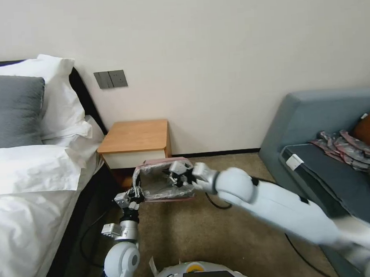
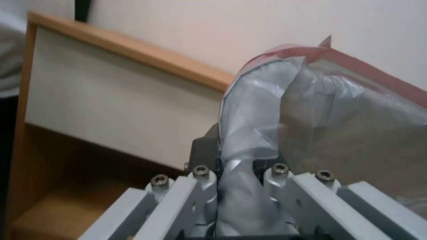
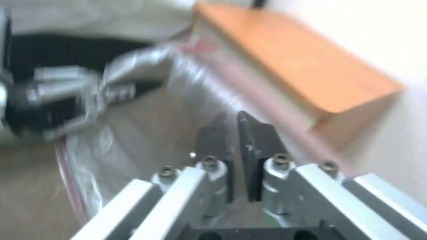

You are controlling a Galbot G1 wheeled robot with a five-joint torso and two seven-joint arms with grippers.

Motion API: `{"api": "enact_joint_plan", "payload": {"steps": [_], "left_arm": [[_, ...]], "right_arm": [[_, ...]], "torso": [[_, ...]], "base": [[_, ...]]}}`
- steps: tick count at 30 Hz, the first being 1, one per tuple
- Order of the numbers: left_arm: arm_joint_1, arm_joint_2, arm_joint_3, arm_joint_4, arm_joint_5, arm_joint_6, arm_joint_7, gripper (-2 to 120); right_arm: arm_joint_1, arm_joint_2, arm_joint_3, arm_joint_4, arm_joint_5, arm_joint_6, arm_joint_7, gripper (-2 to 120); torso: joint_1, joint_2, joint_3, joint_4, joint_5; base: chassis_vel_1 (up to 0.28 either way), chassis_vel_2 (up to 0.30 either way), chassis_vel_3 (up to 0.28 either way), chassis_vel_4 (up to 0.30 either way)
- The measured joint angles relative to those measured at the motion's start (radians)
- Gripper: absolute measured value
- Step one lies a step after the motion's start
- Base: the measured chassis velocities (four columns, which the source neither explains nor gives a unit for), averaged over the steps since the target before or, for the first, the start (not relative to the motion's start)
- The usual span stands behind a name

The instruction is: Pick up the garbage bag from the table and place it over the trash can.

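Translucent grey film with a pinkish-red rim, the garbage bag (image 1: 164,183), is held spread open in the air between the two grippers, in front of the table (image 1: 135,137) and above the brown carpet (image 1: 207,237). The left gripper (image 1: 135,194) is seen at the bag's left edge, and in the left wrist view the left gripper (image 2: 236,166) is clenched on a gathered fold of the garbage bag (image 2: 320,110), with the film squeezed between its dark pads. The right gripper (image 1: 180,177) is placed at the bag's upper right part, inside the open mouth. In the right wrist view the right gripper (image 3: 236,133) is shown with its dark fingers (image 3: 258,140) drawn almost together; whether film is pinched between them cannot be told, as that view is smeared. The bag's rim (image 3: 249,86) is seen running just beyond those fingers, and the other arm's gripper (image 3: 75,90) is visible farther off at the bag's far edge. The table (image 2: 129,50) is shown with its white drawer front and lower shelf close behind the bag. A bed (image 1: 28,173) with white bedding lies to the left of the table, a grey-blue sofa (image 1: 317,122) to the right. No legible writing, brand or label can be made out on any surface
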Motion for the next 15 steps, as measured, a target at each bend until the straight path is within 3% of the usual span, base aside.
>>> {"api": "enact_joint_plan", "payload": {"steps": [5, 8, 11, 13, 15], "left_arm": [[0.026, -0.005, -0.005, -0.002, -0.004, 0.017, -0.016, 7], [0.056, -0.024, -0.013, -0.022, 0.009, 0.041, -0.068, 7], [0.053, -0.016, -0.004, -0.024, 0.010, 0.062, -0.094, 7], [0.054, 0.007, 0.016, -0.022, 0.014, 0.097, -0.137, 7], [0.057, 0.014, 0.020, -0.022, 0.014, 0.107, -0.147, 7]], "right_arm": [[-0.080, -0.044, 0.051, 0.060, -0.032, 0.057, 0.084, 24], [-0.152, 0.007, 0.115, 0.013, -0.119, 0.116, 0.122, 37], [-0.223, 0.032, 0.158, -0.004, -0.173, 0.142, 0.178, 45], [-0.404, 0.080, 0.299, -0.024, -0.292, 0.203, 0.211, 57], [-0.451, 0.091, 0.338, -0.029, -0.325, 0.226, 0.211, 60]], "torso": [[0.000, 0.000, 0.000, -0.0005, -0.0006], [0.000, 0.000, 0.000, 0.0020, 0.0000], [0.000, 0.000, 0.000, 0.0014, -0.0003], [0.000, 0.000, 0.000, -0.0005, -0.0001], [0.000, 0.000, 0.000, -0.0004, -0.0001]], "base": [[0.000, 0.000, 0.000, 0.000], [0.000, 0.000, 0.000, 0.000], [0.000, 0.000, 0.000, 0.000], [0.000, 0.000, 0.000, 0.000], [0.000, 0.000, 0.000, 0.000]]}}
